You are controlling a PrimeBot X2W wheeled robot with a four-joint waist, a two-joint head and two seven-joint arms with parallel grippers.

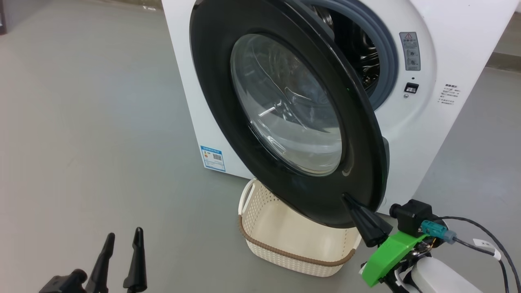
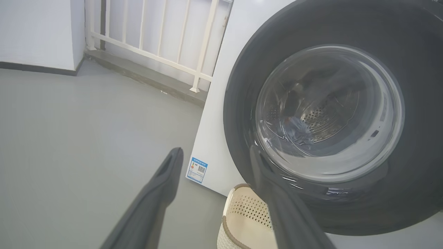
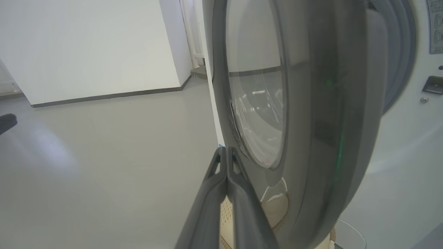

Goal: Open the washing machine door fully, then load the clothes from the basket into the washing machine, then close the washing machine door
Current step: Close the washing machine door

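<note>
The washing machine [image 1: 447, 49] stands with its door [image 1: 285, 110] swung about halfway out, and the grey ring and dark drum [image 1: 358, 53] show behind it. My right gripper [image 1: 349, 200] is shut, its tip against the outer face of the door's lower black rim [image 3: 311, 138], nothing held. At the lower left, my left gripper [image 1: 122, 240] stands open and empty, well away from the door. The basket [image 1: 260, 248] sits on the floor under the door, and the part that shows is bare. Through the door glass, a bluish piece of the clothes [image 2: 297, 131] lies in the drum.
Grey floor [image 1: 81, 142] spreads wide to the left of the machine. A white railing [image 2: 152, 52] and a wall stand behind it on that side. A blue label sticker [image 1: 213, 158] marks the machine's lower front. A cable [image 1: 484, 236] loops off my right wrist.
</note>
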